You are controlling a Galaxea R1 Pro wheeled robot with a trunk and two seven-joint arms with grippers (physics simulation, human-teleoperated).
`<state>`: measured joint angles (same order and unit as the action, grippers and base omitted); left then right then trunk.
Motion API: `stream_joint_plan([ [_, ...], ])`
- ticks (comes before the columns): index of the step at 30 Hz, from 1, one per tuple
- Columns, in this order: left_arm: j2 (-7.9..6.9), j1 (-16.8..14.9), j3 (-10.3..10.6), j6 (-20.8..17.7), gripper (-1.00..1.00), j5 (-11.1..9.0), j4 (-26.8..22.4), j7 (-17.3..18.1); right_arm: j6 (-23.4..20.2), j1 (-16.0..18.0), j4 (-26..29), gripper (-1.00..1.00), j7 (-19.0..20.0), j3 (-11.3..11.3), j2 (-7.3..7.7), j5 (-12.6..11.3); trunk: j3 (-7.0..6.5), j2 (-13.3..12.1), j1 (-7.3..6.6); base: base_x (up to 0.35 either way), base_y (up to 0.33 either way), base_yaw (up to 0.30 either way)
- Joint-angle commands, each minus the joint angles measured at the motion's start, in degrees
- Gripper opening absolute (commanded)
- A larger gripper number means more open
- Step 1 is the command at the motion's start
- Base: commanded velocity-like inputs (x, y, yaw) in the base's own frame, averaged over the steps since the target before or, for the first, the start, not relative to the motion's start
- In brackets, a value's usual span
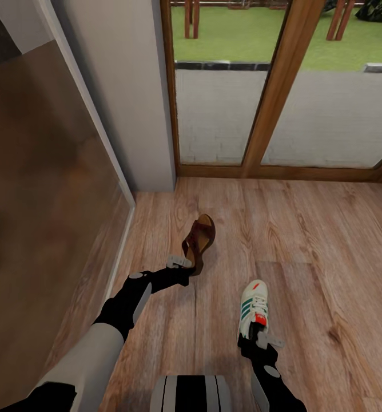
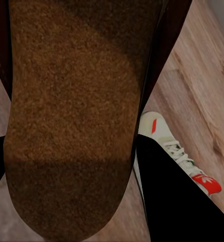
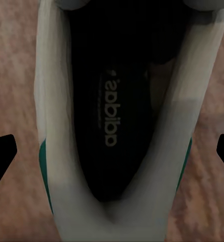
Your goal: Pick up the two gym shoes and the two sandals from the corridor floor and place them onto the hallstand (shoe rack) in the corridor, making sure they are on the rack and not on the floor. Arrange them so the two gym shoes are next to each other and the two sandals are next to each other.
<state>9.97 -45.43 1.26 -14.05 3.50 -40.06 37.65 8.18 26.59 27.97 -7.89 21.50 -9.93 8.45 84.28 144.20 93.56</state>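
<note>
One dark brown sandal [image 1: 200,239] is tipped on its side over the corridor floor [image 1: 328,240]. My left gripper [image 1: 183,265] is shut on its heel end. In the left wrist view the tan footbed [image 2: 71,111] sits between the black fingers [image 2: 177,201]. A white gym shoe [image 1: 253,308] with green stripes and a red heel patch lies to the right, toe pointing away; it also shows in the left wrist view [image 2: 164,136]. My right gripper [image 1: 261,339] is open at its heel. Its fingertips [image 3: 2,151] straddle the gym shoe [image 3: 117,126] with a gap on each side.
A wood-framed glass door [image 1: 271,114] closes the far end, with lawn outside. A grey wall [image 1: 122,86] and a brown panel [image 1: 36,189] with a white skirting run along the left. My base [image 1: 191,395] shows at the bottom edge. Bare planks stretch to the right.
</note>
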Motion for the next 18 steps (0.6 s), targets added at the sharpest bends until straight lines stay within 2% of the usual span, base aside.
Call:
stream_joint_plan([
  [1, 0.03, -0.01, -0.12, -0.19, -1.00, 0.51, -0.10, 0.32, 0.14, 0.04, -0.02, 1.00, -0.02, 0.39, -0.07, 0.60, 0.03, 0.01, -0.01, 0.014, 0.000, 0.000],
  [12, 0.03, -0.01, -0.12, -0.19, -1.00, 0.50, -0.10, 0.32, 0.09, 0.04, 0.02, 1.00, -0.02, 0.54, -0.07, 0.60, 0.03, 0.01, -0.01, 0.004, 0.000, 0.000],
  [13, 0.03, -0.01, -0.12, -0.19, -1.00, 0.49, -0.10, 0.32, 0.09, 0.04, 0.03, -1.00, 0.00, 0.54, -0.07, 0.60, 0.03, 0.01, -0.01, 0.000, 0.000, 0.000],
  [18, 0.03, -0.01, -0.12, -0.19, -1.00, 0.47, -0.10, 0.32, 0.09, 0.04, 0.06, -1.00, 0.02, 0.55, -0.07, 0.60, 0.03, 0.01, -0.01, 0.000, 0.000, 0.000],
])
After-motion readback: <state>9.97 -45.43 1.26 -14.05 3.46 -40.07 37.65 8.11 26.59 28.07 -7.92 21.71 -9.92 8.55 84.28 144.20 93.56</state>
